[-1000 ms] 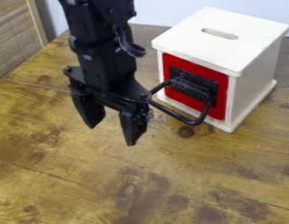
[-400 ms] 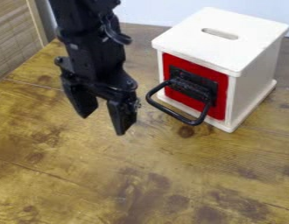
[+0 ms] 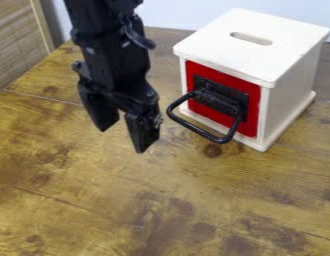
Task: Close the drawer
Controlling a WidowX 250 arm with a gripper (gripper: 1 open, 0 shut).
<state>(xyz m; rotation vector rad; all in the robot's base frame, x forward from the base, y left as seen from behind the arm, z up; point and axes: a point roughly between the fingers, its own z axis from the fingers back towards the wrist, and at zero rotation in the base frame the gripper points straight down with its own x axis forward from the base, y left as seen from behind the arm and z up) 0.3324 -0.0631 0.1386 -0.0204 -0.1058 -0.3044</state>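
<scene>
One push away: hand beside the handle

One hand [image 3: 121, 128] hangs over the wooden tabletop [image 3: 74, 200], fingers spread and holding nothing. The drawer [image 3: 224, 98] sits in the cream box [image 3: 268, 55] to the hand's right in this view, red front flush or nearly so. Its handle [image 3: 203, 122] juts toward the hand, just beside the nearer finger. Closing looks like a push toward the box.

worn wooden table [image 3: 74, 215], slatted panel [image 3: 14, 40]
</scene>
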